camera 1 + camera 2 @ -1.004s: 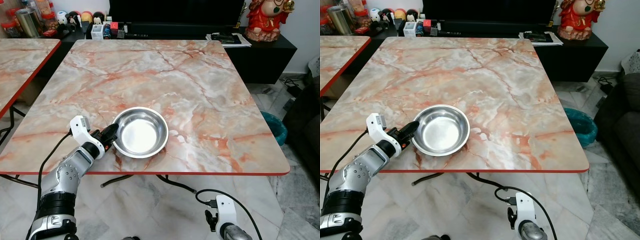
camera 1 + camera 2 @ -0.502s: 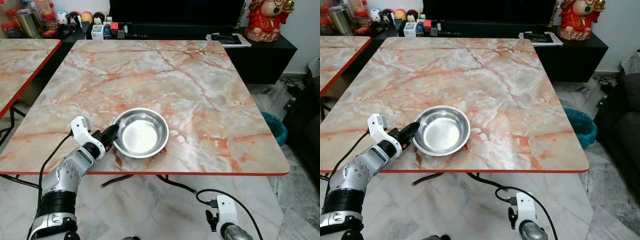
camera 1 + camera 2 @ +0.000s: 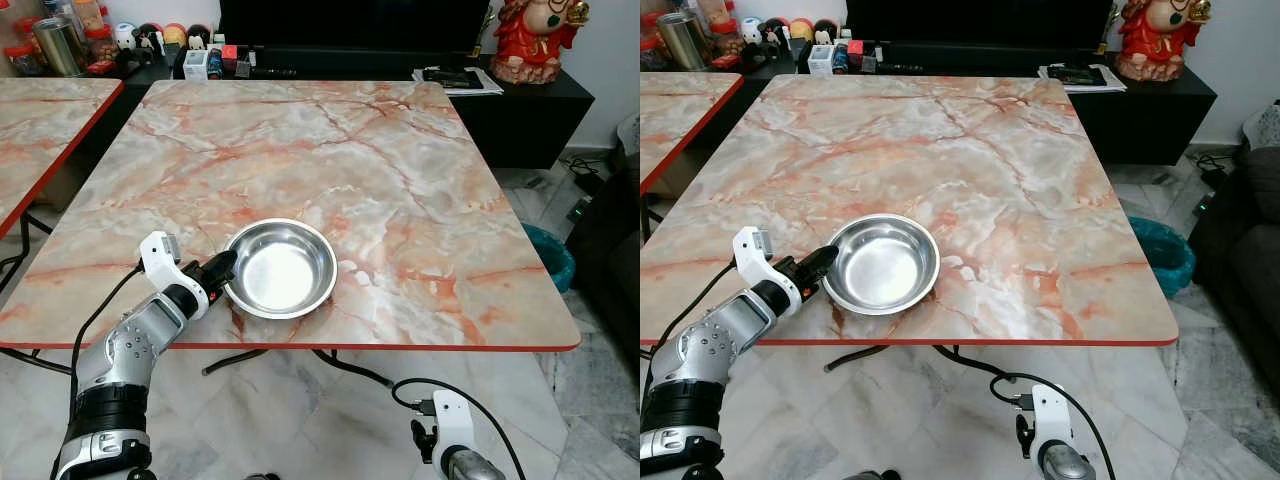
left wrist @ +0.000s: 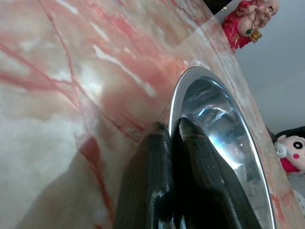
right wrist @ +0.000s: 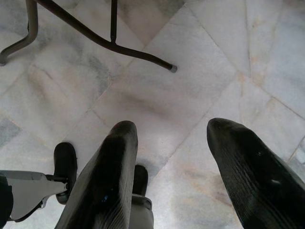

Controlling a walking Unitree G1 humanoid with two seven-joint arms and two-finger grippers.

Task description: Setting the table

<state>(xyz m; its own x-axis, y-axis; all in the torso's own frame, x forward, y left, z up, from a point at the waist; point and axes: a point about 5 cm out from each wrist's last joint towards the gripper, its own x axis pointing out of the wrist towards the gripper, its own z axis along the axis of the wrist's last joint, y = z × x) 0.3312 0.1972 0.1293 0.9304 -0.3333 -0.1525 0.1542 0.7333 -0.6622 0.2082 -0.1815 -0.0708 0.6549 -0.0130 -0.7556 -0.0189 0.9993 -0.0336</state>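
Bowl resting on the marble table — placing step, by the look of it.

Left gripper (image 3: pixel 221 268) pinches the near-left rim of the steel bowl (image 3: pixel 281 267), which sits near the table's (image 3: pixel 400 180) front edge; right gripper (image 5: pixel 169 157) hangs spread over the floor; next — loosen and back away without dragging the bowl.

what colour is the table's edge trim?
Red, running round the marble-patterned table; clearest in the left eye view.
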